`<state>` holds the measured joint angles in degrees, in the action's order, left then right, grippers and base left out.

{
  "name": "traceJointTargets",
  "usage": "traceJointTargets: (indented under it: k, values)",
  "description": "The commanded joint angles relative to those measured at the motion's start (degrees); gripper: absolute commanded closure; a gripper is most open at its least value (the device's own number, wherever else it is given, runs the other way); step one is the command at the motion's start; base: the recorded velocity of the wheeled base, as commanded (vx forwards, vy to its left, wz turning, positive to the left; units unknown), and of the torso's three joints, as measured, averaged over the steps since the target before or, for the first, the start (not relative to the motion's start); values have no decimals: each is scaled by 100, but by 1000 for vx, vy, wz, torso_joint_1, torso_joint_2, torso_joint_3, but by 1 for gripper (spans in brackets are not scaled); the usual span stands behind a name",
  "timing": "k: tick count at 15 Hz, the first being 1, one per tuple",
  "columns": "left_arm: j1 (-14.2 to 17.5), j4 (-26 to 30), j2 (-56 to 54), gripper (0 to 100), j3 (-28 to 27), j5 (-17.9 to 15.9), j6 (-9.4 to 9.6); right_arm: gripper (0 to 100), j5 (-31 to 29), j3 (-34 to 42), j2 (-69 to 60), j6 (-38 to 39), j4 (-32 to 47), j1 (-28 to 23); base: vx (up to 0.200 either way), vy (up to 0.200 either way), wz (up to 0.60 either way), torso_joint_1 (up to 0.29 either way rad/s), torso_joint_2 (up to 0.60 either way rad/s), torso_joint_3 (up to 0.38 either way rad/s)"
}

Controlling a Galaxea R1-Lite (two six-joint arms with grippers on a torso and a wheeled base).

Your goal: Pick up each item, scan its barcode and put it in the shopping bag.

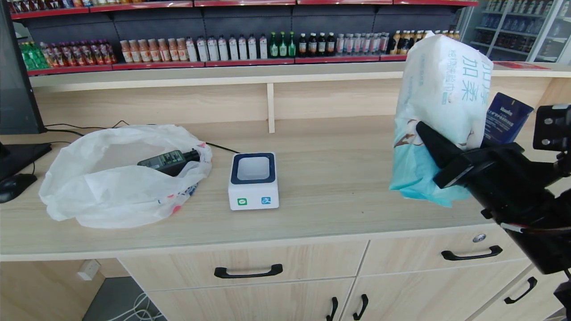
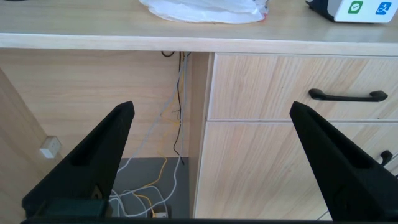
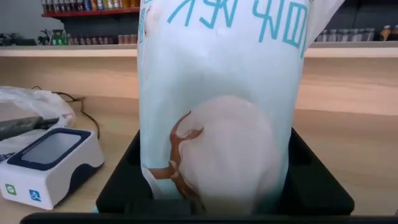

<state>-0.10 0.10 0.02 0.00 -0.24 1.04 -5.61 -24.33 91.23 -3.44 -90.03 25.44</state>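
Note:
My right gripper (image 1: pixel 439 147) is shut on a tall white and teal tissue pack (image 1: pixel 439 102), held upright above the right side of the counter; the pack (image 3: pixel 217 124) sits between the black fingers (image 3: pixel 124 180). The white barcode scanner (image 1: pixel 253 180) with a dark-framed window stands at the counter's middle, also seen as scanner (image 3: pixel 46 165). A white plastic shopping bag (image 1: pixel 116 187) lies at the left with a dark bottle (image 1: pixel 168 160) in its mouth. My left gripper (image 2: pixel 211 162) hangs open below the counter edge, in front of the drawers, with nothing between its fingers.
A dark blue pouch (image 1: pixel 508 118) stands behind the tissue pack at the far right. A black mouse (image 1: pixel 15 185) and monitor base sit at the far left. A raised wooden ledge (image 1: pixel 267 78) runs behind the counter. Cables hang under the counter (image 2: pixel 177 112).

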Motion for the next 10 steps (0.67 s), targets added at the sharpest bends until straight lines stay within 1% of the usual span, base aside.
traceJointTargets:
  k: [1, 2, 4, 6, 9, 10]
  values:
    - [1, -1, -2, 0, 0, -2, 2, 100, -2, 324, -132, 98, 3, -92, 0, 0, 0, 0, 0, 0]
    - [1, -1, -2, 0, 0, -2, 2, 100, -2, 368, -159, 142, 3, -110, 0, 0, 0, 0, 0, 0]
    - [1, -1, -2, 0, 0, -2, 28, 100, -19, -116, -36, 133, 3, -136, 0, 0, 0, 0, 0, 0]
    - [1, 8, -2, 0, 0, -2, 28, 100, -28, -274, 184, 106, 3, -136, 0, 0, 0, 0, 0, 0]
    - [1, 8, -2, 0, 0, -2, 19, 100, -37, -283, 193, 124, 3, -118, 0, 0, 0, 0, 0, 0]
    - [1, 8, -2, 0, 0, -2, 2, 100, -37, -291, 193, 142, 3, -118, -200, 0, 0, 2, -2, 2]
